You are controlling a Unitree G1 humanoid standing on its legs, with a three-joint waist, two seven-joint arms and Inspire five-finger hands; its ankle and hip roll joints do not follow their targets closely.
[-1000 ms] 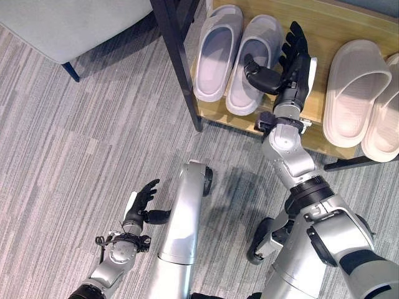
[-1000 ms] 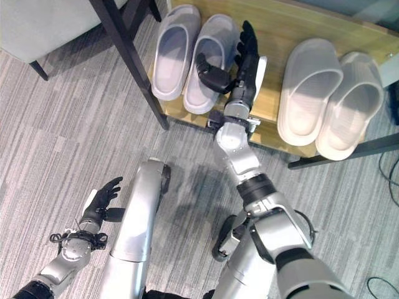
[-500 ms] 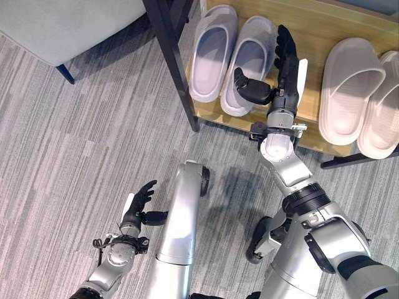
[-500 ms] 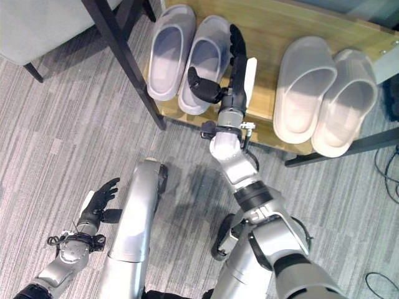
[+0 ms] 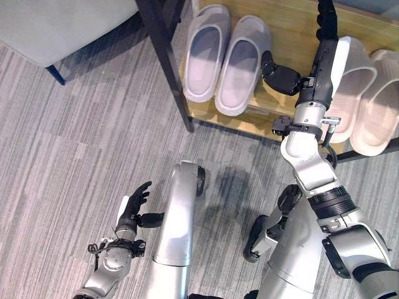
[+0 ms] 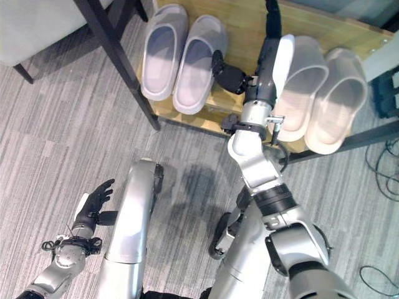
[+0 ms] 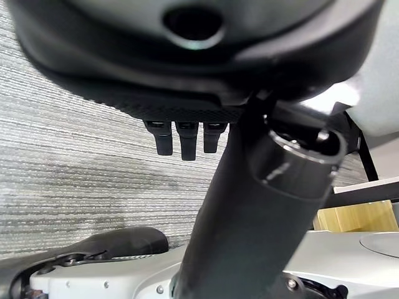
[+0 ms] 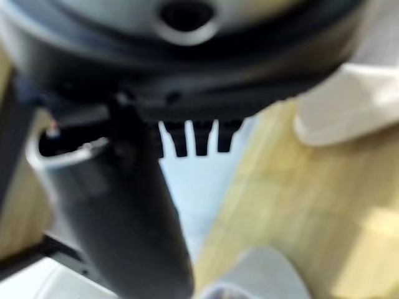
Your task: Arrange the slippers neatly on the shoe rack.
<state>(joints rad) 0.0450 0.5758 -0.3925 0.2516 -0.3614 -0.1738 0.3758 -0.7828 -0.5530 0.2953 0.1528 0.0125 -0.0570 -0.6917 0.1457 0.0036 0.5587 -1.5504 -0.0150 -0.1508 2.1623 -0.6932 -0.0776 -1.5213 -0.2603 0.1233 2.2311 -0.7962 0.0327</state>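
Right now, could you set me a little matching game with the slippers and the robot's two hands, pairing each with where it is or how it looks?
Column one:
1. grey slippers
2. cream slippers
3. right hand
4. left hand

Column two:
A. low over the carpet, fingers relaxed, holding nothing
B. paired at the left end of the wooden shelf
C. stretched out flat over the shelf between the two pairs
D. paired at the right end of the shelf

Pairs: 1-B, 2-D, 3-C, 4-A
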